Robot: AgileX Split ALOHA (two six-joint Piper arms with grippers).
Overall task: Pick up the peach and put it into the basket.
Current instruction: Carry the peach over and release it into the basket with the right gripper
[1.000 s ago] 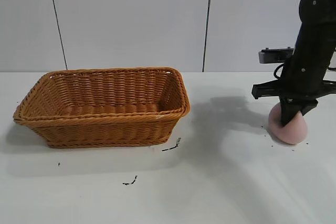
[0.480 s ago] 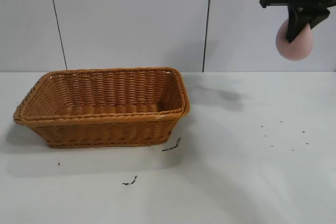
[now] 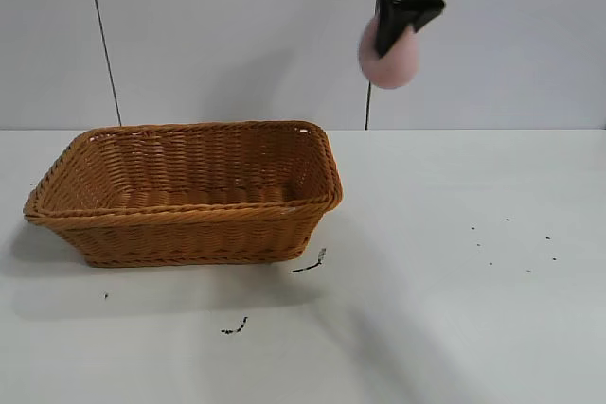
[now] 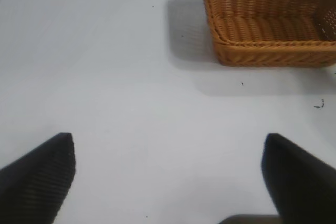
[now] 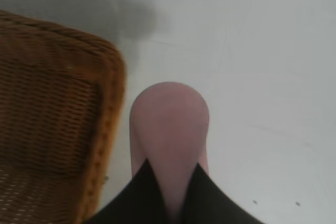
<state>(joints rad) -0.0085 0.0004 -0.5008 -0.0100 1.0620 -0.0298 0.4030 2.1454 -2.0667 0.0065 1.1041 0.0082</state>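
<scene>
The peach point(image 3: 392, 65), a dusty-pink ball, hangs high above the white table, squeezed between my right gripper's point(image 3: 388, 44) black fingers. It is just past the right end of the wicker basket point(image 3: 189, 234), well above its rim. In the right wrist view the peach point(image 5: 169, 121) bulges out of my right gripper point(image 5: 171, 163), with the basket's braided rim point(image 5: 107, 108) beside it below. My left gripper point(image 4: 167, 142) stands open over bare table with nothing between its fingers, and the basket point(image 4: 268, 45) lies farther off. The left arm is out of the exterior view.
Small dark scraps lie on the table in front of the basket point(image 3: 311, 262) point(image 3: 235, 328). Tiny specks dot the table at the right point(image 3: 511, 243). A panelled wall stands behind the table.
My right gripper lifted the peach off the table at the far right, then carried it up and left toward the basket. The basket has not moved.
</scene>
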